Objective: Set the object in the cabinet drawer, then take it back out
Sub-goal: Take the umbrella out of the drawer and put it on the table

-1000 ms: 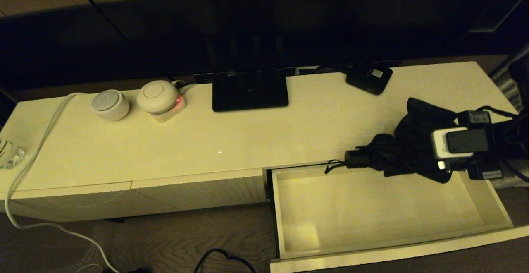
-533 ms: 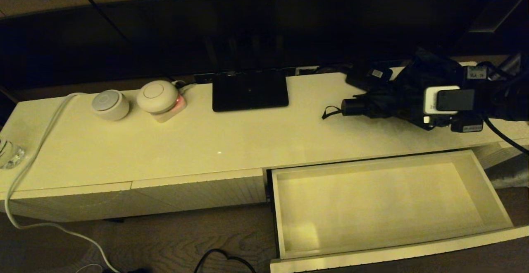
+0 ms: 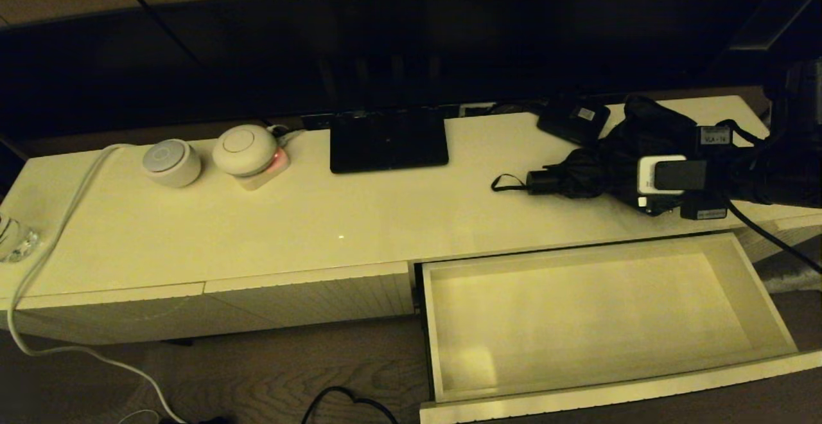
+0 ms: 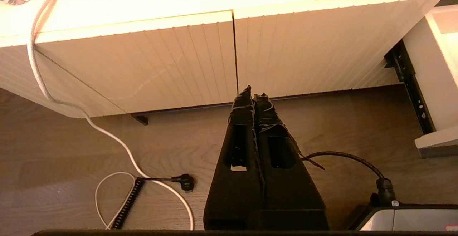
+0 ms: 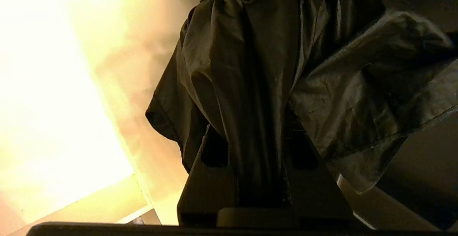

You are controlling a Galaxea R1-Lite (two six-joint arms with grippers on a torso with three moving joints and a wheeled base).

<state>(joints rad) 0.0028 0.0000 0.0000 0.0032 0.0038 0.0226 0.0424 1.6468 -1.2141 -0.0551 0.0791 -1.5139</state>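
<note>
My right claw (image 3: 632, 183): pinching the umbrella (image 3: 597, 170), right of frame.
Umbrella: light, floppy fabric; I'd grip its stiff core.
Left claw (image 4: 253, 98): pressed together, idle.

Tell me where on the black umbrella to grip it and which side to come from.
Grip the umbrella at the bunched fabric over its shaft, coming from the right-hand end of the cabinet top, as the right pincer holds it now. It lies lengthwise, with its short handle and thin wrist loop pointing left. The fabric bunch is the bulkiest part, probably easier than the handle.
</note>
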